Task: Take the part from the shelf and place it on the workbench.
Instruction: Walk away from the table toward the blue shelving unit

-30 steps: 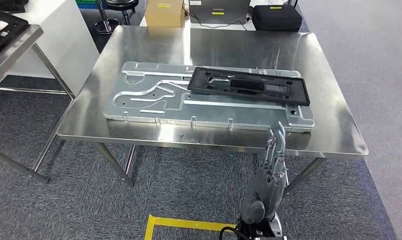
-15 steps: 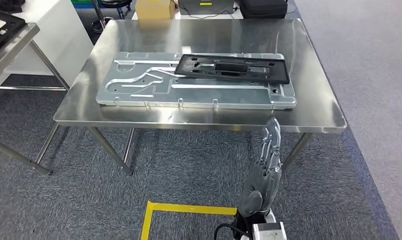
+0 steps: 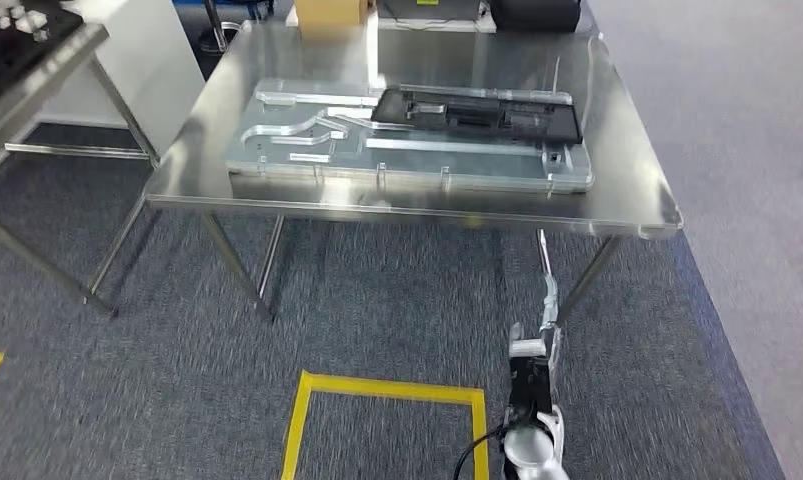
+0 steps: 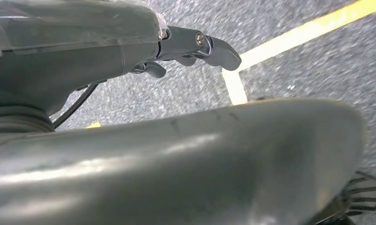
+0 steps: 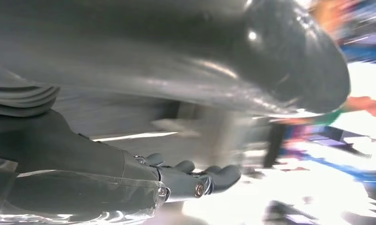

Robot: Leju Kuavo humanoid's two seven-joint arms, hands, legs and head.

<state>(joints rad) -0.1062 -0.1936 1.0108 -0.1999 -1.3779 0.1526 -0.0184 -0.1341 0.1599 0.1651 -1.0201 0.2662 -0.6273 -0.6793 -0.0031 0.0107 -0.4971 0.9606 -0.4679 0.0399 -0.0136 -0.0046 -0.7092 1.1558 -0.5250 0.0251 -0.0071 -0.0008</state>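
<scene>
Item: black part, flat on the grey plate; I judge it light, stiff, best taken by a long edge. My right hand and left hand hang empty, fingers loosely extended.

Grey carpet floor, yellow tape square near; steel table far left, white cabinet beside.

Part: black, flat, long rectangular frame with cut-out openings and small holes; somewhat blurred. Lies flat, long axis running across the workbench, on the far right portion of a larger grey metal plate with raised channels and tabs along its near edge. Plate lies flat on the workbench top. Workbench: bare shiny steel top, rounded corners, thin steel legs, standing on grey carpet.
</scene>
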